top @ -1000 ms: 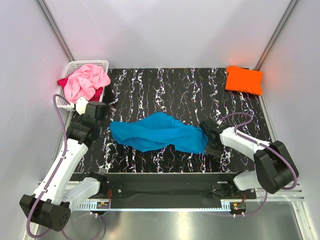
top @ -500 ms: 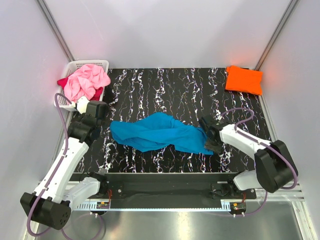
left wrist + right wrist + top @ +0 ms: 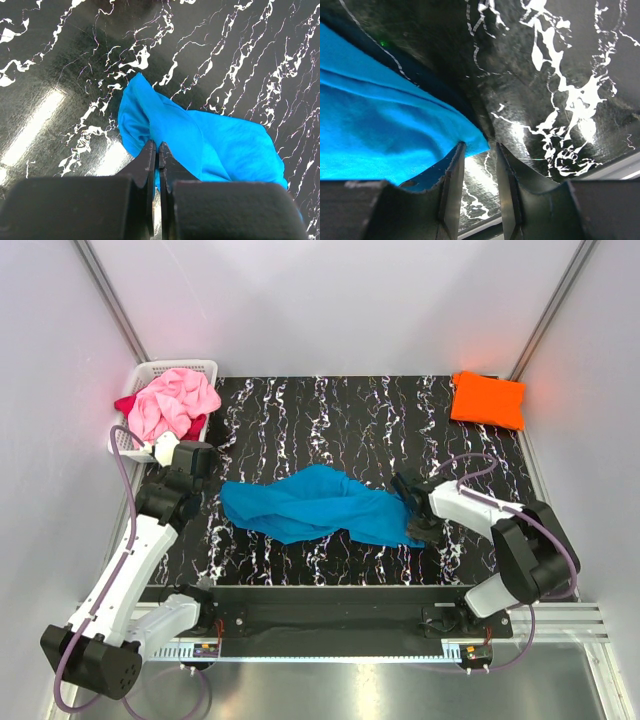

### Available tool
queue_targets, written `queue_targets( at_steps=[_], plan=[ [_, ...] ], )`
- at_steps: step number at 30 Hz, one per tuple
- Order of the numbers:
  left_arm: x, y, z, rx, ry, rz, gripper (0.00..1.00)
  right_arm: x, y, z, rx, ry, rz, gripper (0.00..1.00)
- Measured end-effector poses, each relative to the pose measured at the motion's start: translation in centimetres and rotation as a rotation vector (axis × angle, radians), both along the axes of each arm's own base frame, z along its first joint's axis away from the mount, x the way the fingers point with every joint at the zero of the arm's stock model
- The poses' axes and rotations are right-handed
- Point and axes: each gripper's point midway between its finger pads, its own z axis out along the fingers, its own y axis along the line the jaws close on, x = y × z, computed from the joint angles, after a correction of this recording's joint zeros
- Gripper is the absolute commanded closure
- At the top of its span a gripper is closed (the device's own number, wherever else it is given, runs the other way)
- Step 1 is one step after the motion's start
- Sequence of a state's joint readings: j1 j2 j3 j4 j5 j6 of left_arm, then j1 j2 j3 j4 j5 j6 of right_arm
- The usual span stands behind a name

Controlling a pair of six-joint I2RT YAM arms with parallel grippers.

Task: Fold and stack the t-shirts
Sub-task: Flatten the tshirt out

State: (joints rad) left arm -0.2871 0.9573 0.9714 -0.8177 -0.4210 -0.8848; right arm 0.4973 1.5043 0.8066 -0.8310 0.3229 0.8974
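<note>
The turquoise t-shirt (image 3: 315, 505) lies crumpled in a long strip across the front of the black marbled table (image 3: 350, 420). My left gripper (image 3: 193, 460) hangs shut by its left end; in the left wrist view the closed fingertips (image 3: 158, 146) overlap the turquoise cloth (image 3: 210, 140), with no clear grip on it. At the shirt's right end my right gripper (image 3: 412, 510) stands open. The cloth's pointed tip (image 3: 475, 142) lies just between its fingertips (image 3: 479, 145). A folded orange t-shirt (image 3: 488, 400) rests at the back right.
At the back left, off the table's corner, stands a white lattice basket (image 3: 190, 367). It holds a bunched pink t-shirt (image 3: 175, 405) on top of a dark red one (image 3: 127, 403). Grey walls close in on three sides.
My right gripper has moved slightly away from me, closer onto the turquoise shirt's right tip. The left arm has stayed where it was. The shirt has not moved.
</note>
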Motion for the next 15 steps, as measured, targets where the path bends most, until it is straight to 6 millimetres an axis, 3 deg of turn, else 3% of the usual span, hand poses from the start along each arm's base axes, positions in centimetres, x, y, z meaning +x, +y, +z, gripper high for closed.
queue_targets(
  at_steps=[15],
  plan=[
    [-0.4, 0.0, 1.3, -0.001, -0.040, -0.023, 1.00, 1.4, 1.2, -0.2, 0.028, 0.006, 0.028, 0.60]
  ],
)
